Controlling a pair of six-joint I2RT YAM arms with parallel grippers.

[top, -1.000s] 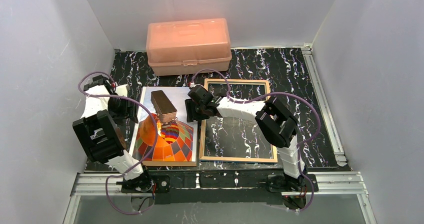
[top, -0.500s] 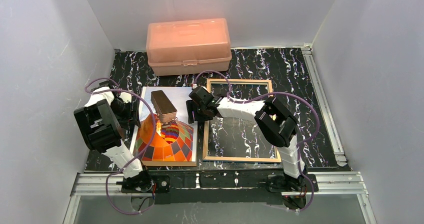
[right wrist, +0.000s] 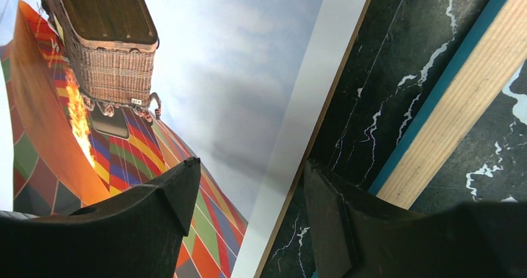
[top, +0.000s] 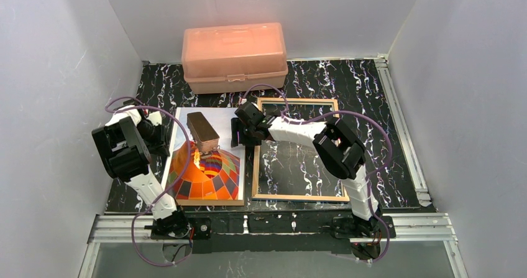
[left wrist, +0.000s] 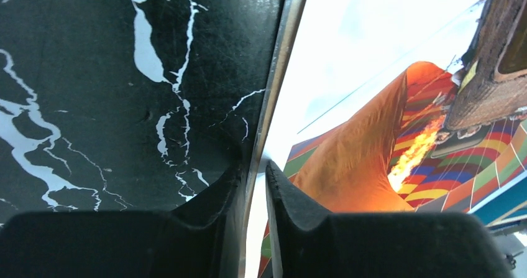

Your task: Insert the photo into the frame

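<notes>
Status: photo (top: 208, 166) lies flat and face up on the worktop (top: 360, 91), just beside the frame (top: 298, 197) on its left. They don't touch; a strip of worktop shows between them. The frame lies wood side up, blue rim underneath, glass in, nothing loaded, so we judge the insert step not yet started.

Left hand (left wrist: 253, 169): jaws narrow, with the photo's left edge running between the fingertips. We read that as a pinch on the edge. We can't tell whether the edge is off the worktop.

Right hand (right wrist: 250, 166): jaws wide and holding nothing. It straddles the photo's right edge, one finger over the print and the other over the bare strip next to the frame.

Why this layout, as we see it:
- A thin sheet lying flat gives no grip in the middle, so the edges are the only purchase.
- One hand per opposite edge should keep the sheet from sagging on the way over.
- With the left side pinched, the sheet is anchored while the right closes.

Next call: close the right on its edge, then lift level. The risk is creasing the paper or nudging the frame.

Box (top: 235, 48) sits at the back, well apart, and isn't in play.
</notes>
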